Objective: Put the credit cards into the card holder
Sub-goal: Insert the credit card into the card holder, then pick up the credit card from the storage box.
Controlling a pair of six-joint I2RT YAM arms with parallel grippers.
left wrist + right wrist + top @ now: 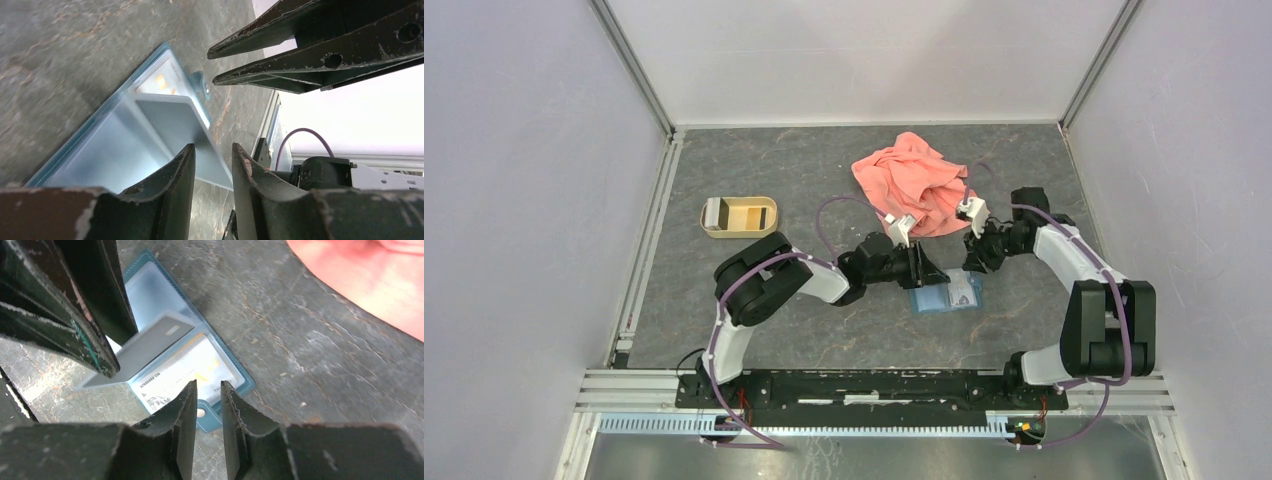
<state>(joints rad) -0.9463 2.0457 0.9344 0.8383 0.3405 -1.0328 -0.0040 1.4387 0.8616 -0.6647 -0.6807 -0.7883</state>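
The teal-blue card holder (939,298) lies open on the grey table between my two grippers. Its light-blue inside (100,155) shows in the lower left of the left wrist view. A thin inner leaf (150,345) stands raised off the holder (150,295). My left gripper (212,147) is open, with this leaf between its fingers and a gap on each side. One credit card (185,367), pale with orange marks (167,82), sits in a clear pocket. My right gripper (207,384) hovers open and holds nothing, just over the snap tab (201,412).
A salmon-pink cloth (914,180) lies bunched behind the holder, close to the right arm. A tan oval tray (739,216) stands at the left. Pale walls close in the table on three sides.
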